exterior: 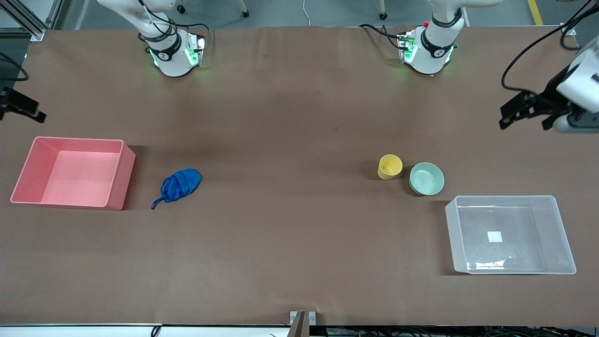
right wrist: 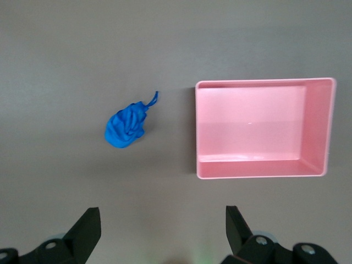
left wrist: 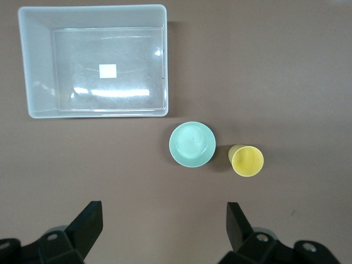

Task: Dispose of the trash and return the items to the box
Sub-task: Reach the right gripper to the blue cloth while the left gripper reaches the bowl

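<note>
Trash [exterior: 180,184]: blue crumpled wad with thin tail, lying on the brown table [exterior: 290,224] just beside the pink bin [exterior: 28,168], toward the right arm's end. Nothing touches it.

Yellow cup [exterior: 389,166] upright, mint-green bowl [exterior: 426,178] just beside it, a narrow gap between them. Clear tub [exterior: 451,220] sits nearer the front camera than both, empty except for a white sticker [exterior: 495,237] on its base.

Left gripper [left wrist: 164,223] hangs high at the left arm's end of the table, fingers spread wide, holding nothing. Right gripper [right wrist: 162,223] hangs high at the right arm's end, fingers likewise spread and empty.

Risks, as judged:
- Wad looks soft and loose; a shallow pinch may catch only the tail, and it could slip free before reaching the bin.
- Cup and bowl stand close; a finger lowered between them may knock the cup over or shove the bowl.
- Bowl is shallow with a sloped rim, so a rim pinch may slide off.
- Bins look similar in shape; trash goes in pink, items in clear.
</note>
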Motion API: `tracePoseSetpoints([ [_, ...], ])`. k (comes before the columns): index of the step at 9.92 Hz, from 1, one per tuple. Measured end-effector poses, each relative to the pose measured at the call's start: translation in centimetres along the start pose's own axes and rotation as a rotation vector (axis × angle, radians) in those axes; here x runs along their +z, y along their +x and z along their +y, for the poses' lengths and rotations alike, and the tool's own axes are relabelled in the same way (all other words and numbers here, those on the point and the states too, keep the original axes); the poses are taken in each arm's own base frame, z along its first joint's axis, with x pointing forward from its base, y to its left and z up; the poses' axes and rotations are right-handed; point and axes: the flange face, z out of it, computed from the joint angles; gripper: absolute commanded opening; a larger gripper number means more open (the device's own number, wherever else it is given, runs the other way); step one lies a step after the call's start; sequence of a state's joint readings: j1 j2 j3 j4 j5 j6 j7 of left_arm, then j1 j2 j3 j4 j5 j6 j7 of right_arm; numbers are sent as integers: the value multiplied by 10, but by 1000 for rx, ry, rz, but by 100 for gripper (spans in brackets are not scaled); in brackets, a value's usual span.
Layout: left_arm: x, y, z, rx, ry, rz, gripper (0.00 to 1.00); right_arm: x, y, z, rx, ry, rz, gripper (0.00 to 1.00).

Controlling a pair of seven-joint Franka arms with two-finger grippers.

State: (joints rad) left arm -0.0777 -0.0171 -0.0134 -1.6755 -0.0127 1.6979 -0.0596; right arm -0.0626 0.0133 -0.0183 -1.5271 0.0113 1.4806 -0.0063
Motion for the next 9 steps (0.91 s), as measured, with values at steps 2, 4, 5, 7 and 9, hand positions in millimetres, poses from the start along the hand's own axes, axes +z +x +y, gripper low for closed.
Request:
tracePoseSetpoints([
  [2, 70, 3, -4, -7, 1, -5, 98, 65, 21, -35, 6, -5, -10, 100],
  [4, 140, -6, -7, -12, 1, 13, 98, 155, 39, -44, 0, -8, -14, 100],
  [5, 176, -13, -8, -13, 0, 31, 98, 198, 43, -52, -13, -10, -13, 100],
  [7, 247, -27, -10, -14, 0, 55, 97, 271, 47, -68, -40, -11, 19, 100],
  [9, 320, -40, -12, -16, 0, 86, 95, 333, 44, -86, -53, -10, 55, 100],
])
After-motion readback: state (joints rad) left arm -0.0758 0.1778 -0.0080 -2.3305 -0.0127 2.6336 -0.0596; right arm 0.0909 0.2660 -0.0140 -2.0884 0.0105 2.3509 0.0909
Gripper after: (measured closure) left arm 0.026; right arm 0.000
